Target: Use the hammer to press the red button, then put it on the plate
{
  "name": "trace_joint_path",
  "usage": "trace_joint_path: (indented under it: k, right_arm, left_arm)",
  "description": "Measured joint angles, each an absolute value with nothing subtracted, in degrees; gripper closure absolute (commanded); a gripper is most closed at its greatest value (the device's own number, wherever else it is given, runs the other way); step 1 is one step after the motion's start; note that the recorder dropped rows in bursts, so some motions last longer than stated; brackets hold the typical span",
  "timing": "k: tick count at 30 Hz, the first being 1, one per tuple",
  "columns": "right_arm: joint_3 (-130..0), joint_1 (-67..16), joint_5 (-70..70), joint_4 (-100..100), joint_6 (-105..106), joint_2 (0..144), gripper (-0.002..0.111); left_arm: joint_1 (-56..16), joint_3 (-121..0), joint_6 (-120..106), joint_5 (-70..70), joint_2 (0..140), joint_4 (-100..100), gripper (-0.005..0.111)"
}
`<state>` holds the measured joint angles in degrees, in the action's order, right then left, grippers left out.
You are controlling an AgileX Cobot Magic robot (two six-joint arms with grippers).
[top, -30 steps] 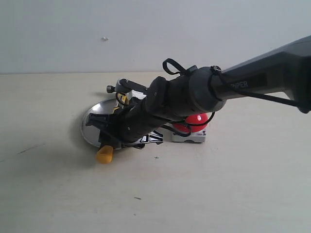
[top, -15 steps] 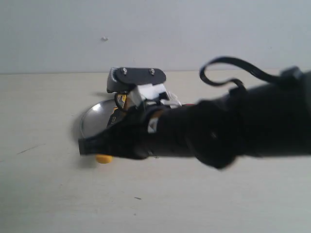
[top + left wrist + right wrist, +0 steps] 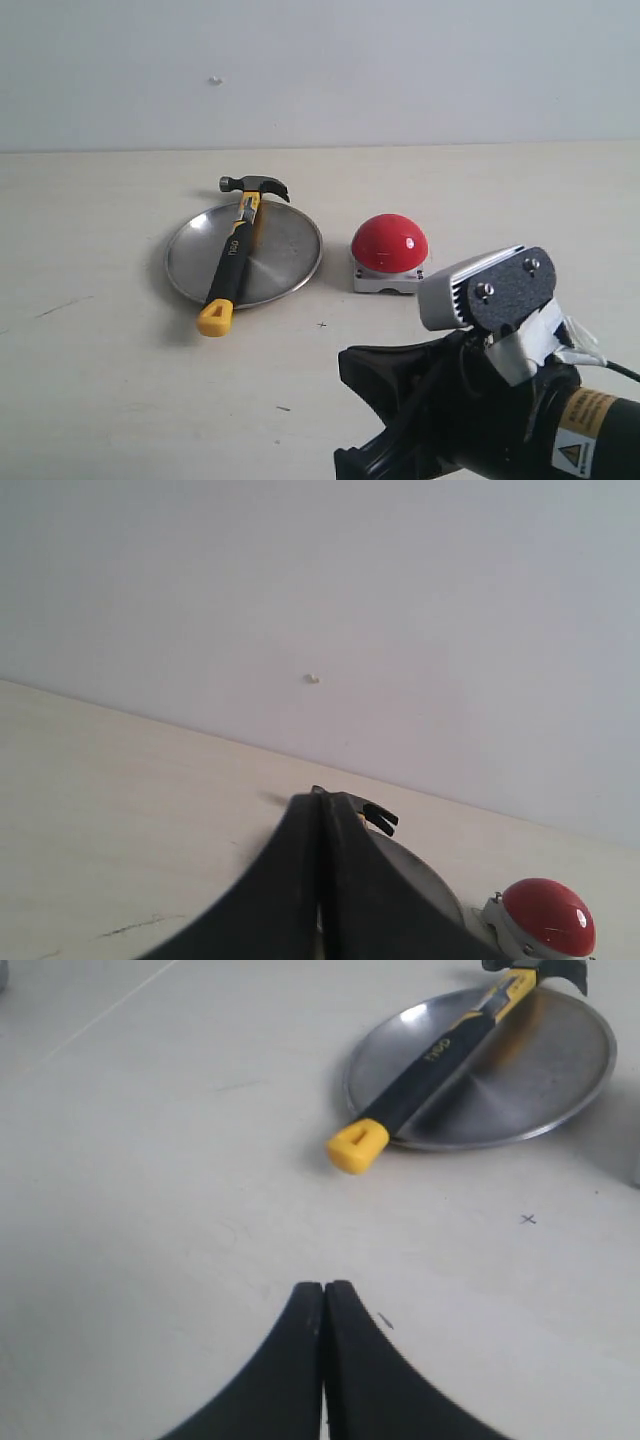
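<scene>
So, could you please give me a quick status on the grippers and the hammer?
Left gripper shut, empty. Right gripper shut, empty. Hammer lying across plate, butt end over the rim. Red button beside plate, apart.

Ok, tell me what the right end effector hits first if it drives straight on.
Probably bare table: the shut right end effector angles down at it. The hammer, lying across the plate, sits just off that line, though depth is unclear.
</scene>
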<state>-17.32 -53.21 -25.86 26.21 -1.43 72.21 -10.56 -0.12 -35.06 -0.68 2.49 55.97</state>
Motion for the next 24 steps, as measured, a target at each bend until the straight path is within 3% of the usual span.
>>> trace_joint_path:
  k: [24]
  right_arm:
    - [-17.32, -53.21, -25.15, 26.36, 4.97, 67.52, 0.108]
  left_arm:
    - [-10.56, -0.12, -35.06, -0.68, 2.49, 55.97, 0.107]
